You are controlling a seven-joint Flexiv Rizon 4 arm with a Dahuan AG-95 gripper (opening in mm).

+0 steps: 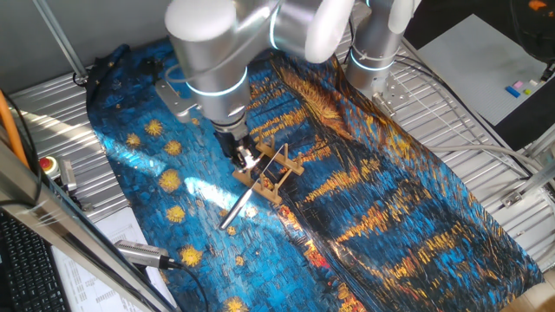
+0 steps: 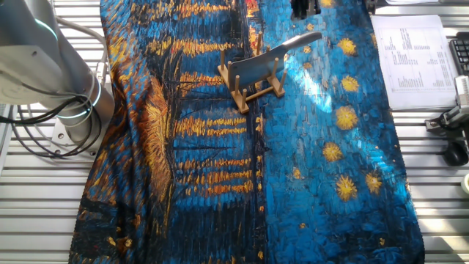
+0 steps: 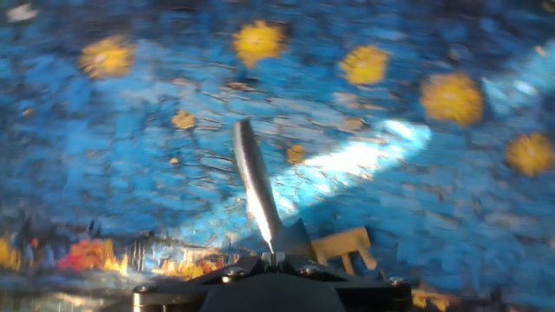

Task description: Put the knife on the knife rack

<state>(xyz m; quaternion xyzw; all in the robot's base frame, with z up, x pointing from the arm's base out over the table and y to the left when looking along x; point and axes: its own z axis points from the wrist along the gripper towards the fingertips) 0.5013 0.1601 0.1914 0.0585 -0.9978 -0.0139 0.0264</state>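
The knife [image 2: 258,64] stands on its edge in a slot of the wooden knife rack [image 2: 242,92]. Its silver handle [image 2: 304,40] sticks out past the pegs. In one fixed view the handle [image 1: 238,211] slopes down toward the cloth from the rack [image 1: 270,178]. My gripper [image 1: 246,159] hangs just above the handle and holds nothing. Only its black tip [image 2: 304,9] shows at the top of the other fixed view. In the hand view the fingers [image 3: 303,267] stand close together with a narrow gap, over the handle [image 3: 254,182] and a rack peg [image 3: 345,247].
A blue and yellow painted cloth [image 2: 308,169] covers the table. Papers [image 2: 414,62] lie at its edge. A silver cylinder with a black cable [image 1: 143,253] lies near the front left. A red button [image 1: 48,165] sits on the frame. The arm's base [image 1: 373,65] stands at the back.
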